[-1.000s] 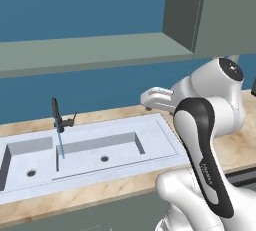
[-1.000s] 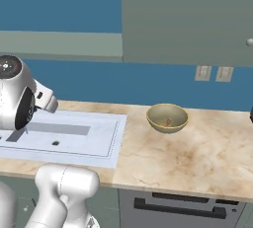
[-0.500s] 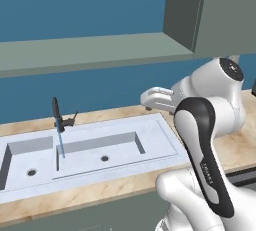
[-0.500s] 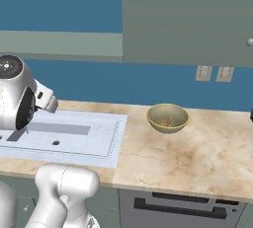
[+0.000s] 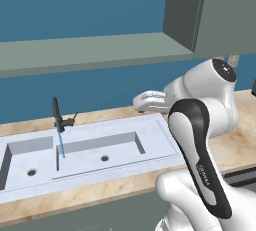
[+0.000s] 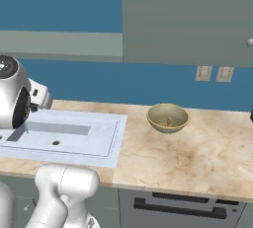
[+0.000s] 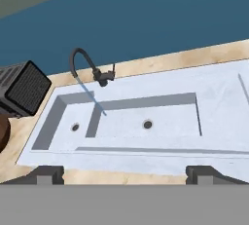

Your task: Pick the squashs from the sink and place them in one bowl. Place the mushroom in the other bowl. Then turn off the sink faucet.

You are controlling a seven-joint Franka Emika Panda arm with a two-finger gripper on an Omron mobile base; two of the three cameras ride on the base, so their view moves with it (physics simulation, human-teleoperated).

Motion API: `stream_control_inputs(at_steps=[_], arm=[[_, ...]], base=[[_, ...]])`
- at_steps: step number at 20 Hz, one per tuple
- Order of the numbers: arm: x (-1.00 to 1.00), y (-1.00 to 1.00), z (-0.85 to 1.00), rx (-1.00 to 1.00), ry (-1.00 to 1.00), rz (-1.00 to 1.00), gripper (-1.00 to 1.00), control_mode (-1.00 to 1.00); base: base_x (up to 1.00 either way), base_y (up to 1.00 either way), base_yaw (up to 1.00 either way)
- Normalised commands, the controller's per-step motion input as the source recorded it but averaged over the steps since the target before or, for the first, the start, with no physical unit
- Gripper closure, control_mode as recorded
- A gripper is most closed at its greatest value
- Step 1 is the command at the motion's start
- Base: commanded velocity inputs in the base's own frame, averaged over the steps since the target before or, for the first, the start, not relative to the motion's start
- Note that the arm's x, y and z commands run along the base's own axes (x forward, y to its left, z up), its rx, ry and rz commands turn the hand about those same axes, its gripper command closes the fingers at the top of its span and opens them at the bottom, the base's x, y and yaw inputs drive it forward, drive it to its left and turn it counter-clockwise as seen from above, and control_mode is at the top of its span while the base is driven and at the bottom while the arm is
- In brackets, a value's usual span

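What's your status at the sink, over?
Gripper open, empty, above pale grey two-basin sink. Both basins bare; slim dark gooseneck faucet running. Tiny reddish-brown mushroom sits in olive-tan bowl. Nothing in the way.

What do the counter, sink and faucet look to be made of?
Counter: polished stone, probably marble, going by its beige veining. Sink: matte pale grey-white, perhaps composite or ceramic; no shine. Faucet: dark, slim, likely matte-coated metal.

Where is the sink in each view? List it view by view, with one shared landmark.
Left base view: sink lower left, along the counter.
Right base view: sink left of centre.
Hand view: sink across the middle.
Shared landmark: the wide basin's drain.
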Motion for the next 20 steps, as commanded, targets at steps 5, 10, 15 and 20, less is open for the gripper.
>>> stream_control_inputs(at_steps=[5,10,15,20], arm=[[-0.06,-0.01,-0.23,0.0,-0.09,0.23,-1.0,-1.0],[0.0,0.0,-0.25,0.03,-0.08,0.2,-1.0,-1.0],[0.05,0.0,-0.09,0.0,-0.13,0.14,-1.0,-1.0],[0.05,0.0,-0.06,0.0,-0.14,0.13,-1.0,-1.0]], base=[[0.0,0.0,0.0],[0.0,0.0,0.0],[0.0,0.0,0.0],[0.0,0.0,0.0]])
